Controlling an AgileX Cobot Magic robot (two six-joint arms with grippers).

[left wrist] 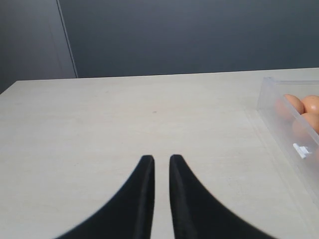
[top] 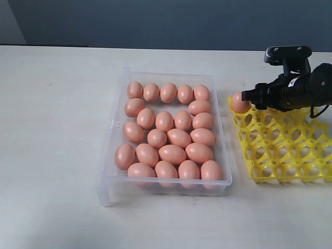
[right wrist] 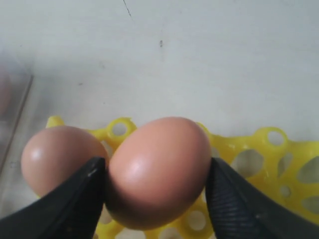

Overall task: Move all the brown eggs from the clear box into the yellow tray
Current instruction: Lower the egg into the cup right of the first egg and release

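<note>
The right gripper (right wrist: 157, 167) has its jaws pinching a brown egg (right wrist: 159, 174) in the right wrist view, one black finger pressed to each side, and the egg hangs just over the edge cups of the yellow tray (right wrist: 239, 149). A second egg (right wrist: 60, 157) sits close beside it at the tray's corner, touching or nearly touching the held one, with bare pale table (right wrist: 199, 50) beyond. In the left wrist view the left gripper (left wrist: 161, 160) has its jaws almost pressed together, only a thin slit between the two black tips and nothing in it. It is over open table, well apart from the clear box (left wrist: 284, 114), whose corner shows with a few brown eggs (left wrist: 294, 103) behind its wall. In the exterior view the right gripper (top: 249, 96) is at the far left corner of the yellow tray (top: 282, 150), and one egg (top: 239, 102) shows at its tip. Whether that is the held egg or the seated one I cannot tell. The rest of the tray's cups that can be seen are bare. The clear box (top: 111, 155) lies just left of the tray with roughly two dozen brown eggs (top: 168, 136) packed in loose rows. The left gripper is out of this view.
</note>
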